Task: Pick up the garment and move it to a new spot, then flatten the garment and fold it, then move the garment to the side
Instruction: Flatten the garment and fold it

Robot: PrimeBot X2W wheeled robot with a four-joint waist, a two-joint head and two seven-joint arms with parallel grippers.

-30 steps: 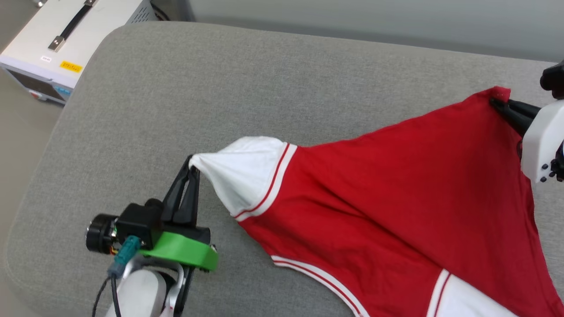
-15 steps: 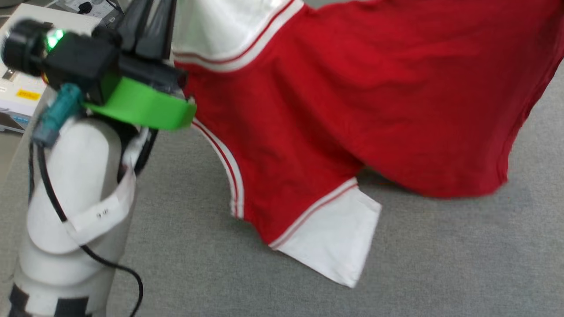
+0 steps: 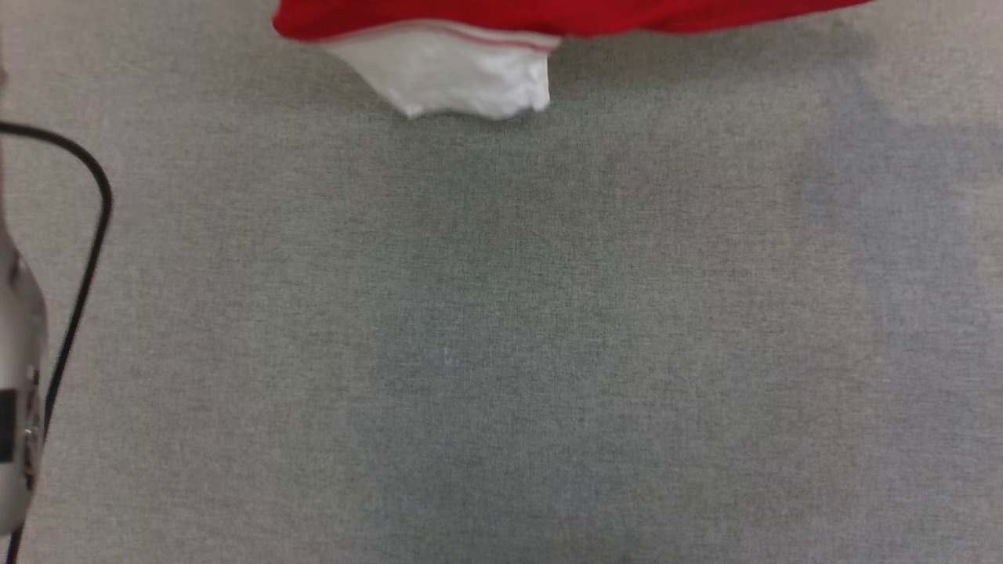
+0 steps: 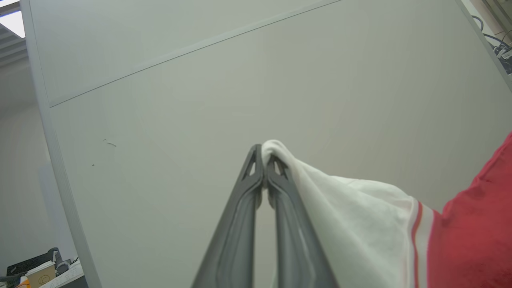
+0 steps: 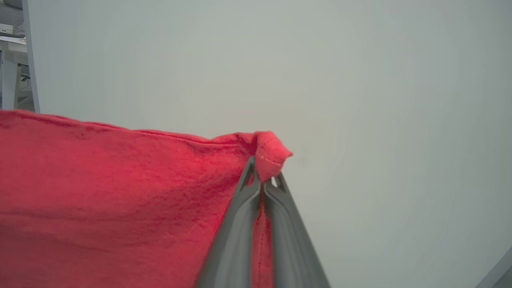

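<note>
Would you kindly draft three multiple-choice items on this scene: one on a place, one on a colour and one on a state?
1. Where does the left gripper grip the garment?
A. red hem
B. white sleeve tip
C. collar

2. What colour is the surface under the garment?
A. grey
B. blue
C. brown

3. How does the right gripper stand?
A. wide open
B. shut on a red corner
C. shut on nothing

Answers:
1 B, since white cloth is pinched at the tips of its fingers.
2 A, since the head view shows grey fabric.
3 B, since the right wrist view shows the red corner clamped between its fingers.
</note>
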